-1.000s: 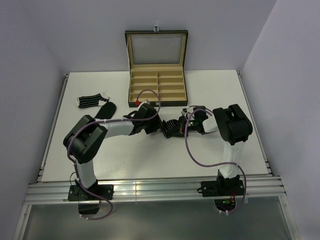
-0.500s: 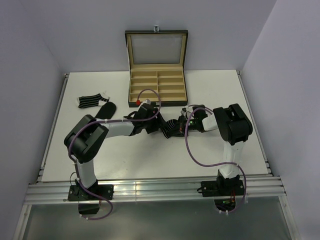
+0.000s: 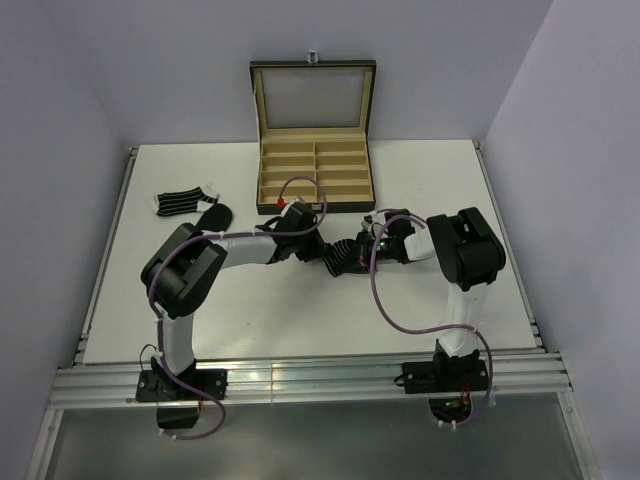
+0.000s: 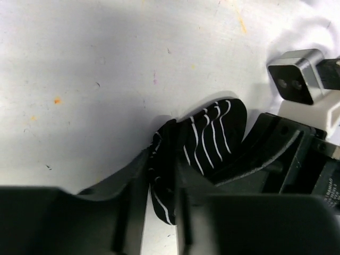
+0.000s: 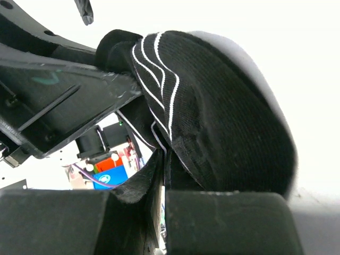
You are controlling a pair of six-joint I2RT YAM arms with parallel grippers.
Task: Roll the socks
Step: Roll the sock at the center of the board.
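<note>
A black sock with thin white stripes [image 3: 346, 256] lies bunched at the table's middle, between both grippers. My left gripper [image 3: 318, 246] reaches it from the left. In the left wrist view its jaws [image 4: 162, 196] press on the sock's folded edge [image 4: 166, 175], while the rest of the sock [image 4: 212, 133] bulges beyond them. My right gripper [image 3: 374, 248] comes from the right. It is shut [image 5: 163, 180] on a fold of the same sock [image 5: 223, 117]. Another striped sock [image 3: 180, 202] and a plain black sock [image 3: 213, 220] lie flat at the far left.
A black compartmented box with tan lining [image 3: 315, 176] stands open at the back centre, its lid [image 3: 313, 98] upright, just behind the grippers. The table's left rail [image 3: 112, 230] runs close to the two flat socks.
My left gripper has slid right toward the bunched sock, and its jaws have narrowed onto the sock's edge. The right gripper has stayed shut in place.
</note>
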